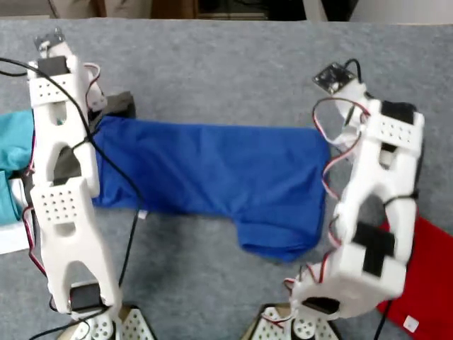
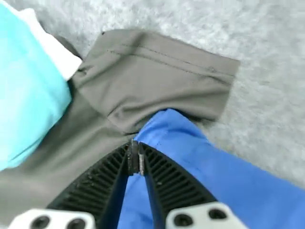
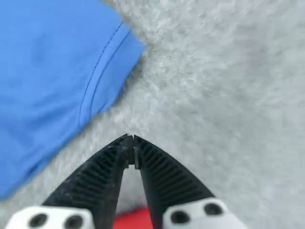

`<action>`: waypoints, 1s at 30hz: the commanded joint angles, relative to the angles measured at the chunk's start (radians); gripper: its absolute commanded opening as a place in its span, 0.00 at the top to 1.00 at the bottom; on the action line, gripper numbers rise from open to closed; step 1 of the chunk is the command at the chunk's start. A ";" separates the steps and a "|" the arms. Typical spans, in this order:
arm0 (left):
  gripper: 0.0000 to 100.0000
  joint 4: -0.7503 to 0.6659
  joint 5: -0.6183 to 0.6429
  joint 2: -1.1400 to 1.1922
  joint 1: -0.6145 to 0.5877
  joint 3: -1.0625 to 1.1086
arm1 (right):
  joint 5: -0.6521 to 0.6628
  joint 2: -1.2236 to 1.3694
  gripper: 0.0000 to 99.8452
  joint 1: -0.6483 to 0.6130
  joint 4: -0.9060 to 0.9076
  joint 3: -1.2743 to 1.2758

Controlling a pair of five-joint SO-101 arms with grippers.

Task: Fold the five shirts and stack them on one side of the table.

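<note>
Lying spread across the middle of the grey worktop (image 1: 212, 71) is the blue shirt (image 1: 212, 170). The left fingers (image 2: 109, 176) are pressed together at its corner, where it overlaps a grey shirt (image 2: 157, 76) beside a teal shirt (image 2: 24, 95). The right fingers (image 3: 105, 176) are closed over bare worktop just off the blue hem. A red shirt (image 1: 425, 276) lies by that arm.

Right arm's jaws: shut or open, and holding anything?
Shut and empty. The right gripper has its jaws meeting above bare grey carpet, beside the blue cloth shirt, nothing between them.
</note>
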 commanded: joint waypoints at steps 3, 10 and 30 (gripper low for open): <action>0.98 0.106 -0.087 -0.035 0.031 -0.210 | 0.138 -0.357 0.99 -0.033 0.097 0.134; 0.98 0.107 -0.126 -0.268 0.061 0.114 | 0.284 -0.739 0.99 -0.102 0.222 0.470; 0.98 -0.787 -0.241 -1.248 -0.189 1.958 | 0.350 -1.090 0.79 -0.529 0.551 0.848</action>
